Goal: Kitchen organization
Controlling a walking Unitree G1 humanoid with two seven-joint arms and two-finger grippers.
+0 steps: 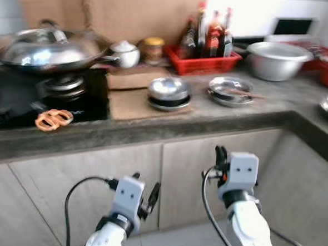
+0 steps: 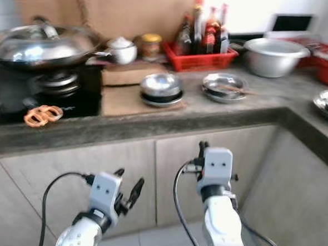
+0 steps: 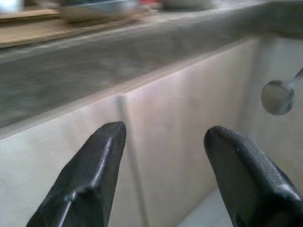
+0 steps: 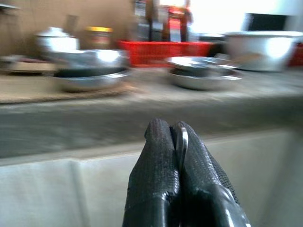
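Spoon [image 4: 182, 142] pinched in right hand [image 4: 176, 130], below countertop edge [image 1: 152, 134]

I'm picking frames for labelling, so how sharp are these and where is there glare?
Both eye views are softly motion-blurred; the wall behind the bottles is blown out white. Left wrist view: counter edge smeared, fingers fairly sharp. Right wrist view: background dishes hazy, top right overexposed.

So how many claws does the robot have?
2. The left claw, open, is low before the cabinet doors; the right claw, beside it and higher, is shut on a spoon.
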